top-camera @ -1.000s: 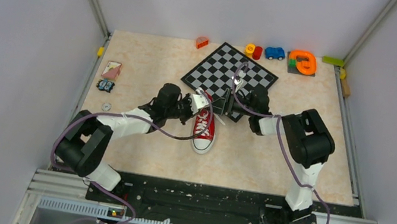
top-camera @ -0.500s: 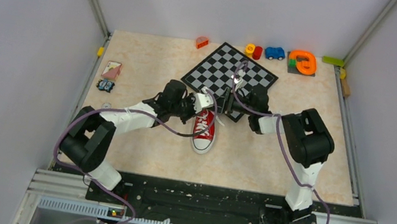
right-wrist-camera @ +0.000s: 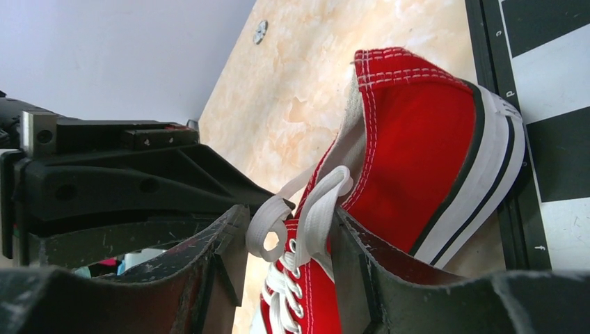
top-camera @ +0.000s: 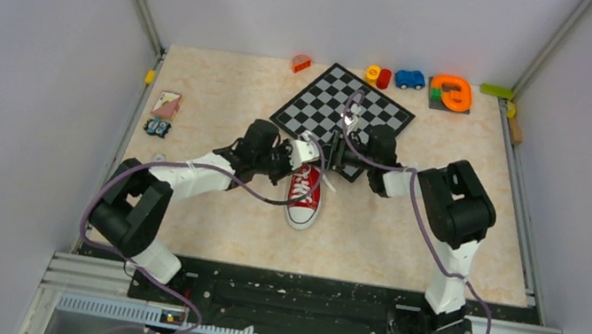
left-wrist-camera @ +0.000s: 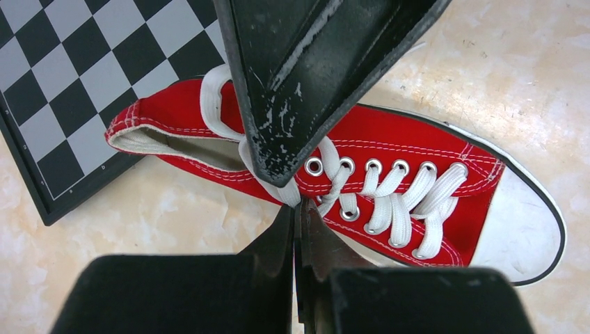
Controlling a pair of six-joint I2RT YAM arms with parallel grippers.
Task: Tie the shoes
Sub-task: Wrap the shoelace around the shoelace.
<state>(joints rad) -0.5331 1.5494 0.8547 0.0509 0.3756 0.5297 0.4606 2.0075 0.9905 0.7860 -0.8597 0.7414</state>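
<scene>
The red shoe (top-camera: 304, 195) lies mid-table with its white toe toward the arms and its heel against the chessboard (top-camera: 343, 103). My left gripper (left-wrist-camera: 296, 212) is shut, pinching a strand of white lace (left-wrist-camera: 278, 188) beside the top eyelets of the shoe (left-wrist-camera: 389, 136). My right gripper (right-wrist-camera: 289, 223) stands open over the shoe's (right-wrist-camera: 417, 132) opening, with two white lace loops (right-wrist-camera: 278, 223) hanging between its fingers. In the left wrist view, one right finger (left-wrist-camera: 313, 69) covers part of the tongue. From above, both grippers (top-camera: 305, 152) (top-camera: 333, 150) meet at the shoe's heel end.
Along the back edge sit an orange brick (top-camera: 301, 63), yellow and red cylinders (top-camera: 378, 76), a blue car (top-camera: 410, 78) and an orange ring on a grey plate (top-camera: 451, 93). A card (top-camera: 166, 103) and a coin (top-camera: 158, 158) lie on the left.
My right gripper's fingers have drawn closer together around the lace loops. The left arm shifted a little to the right, its gripper staying shut.
</scene>
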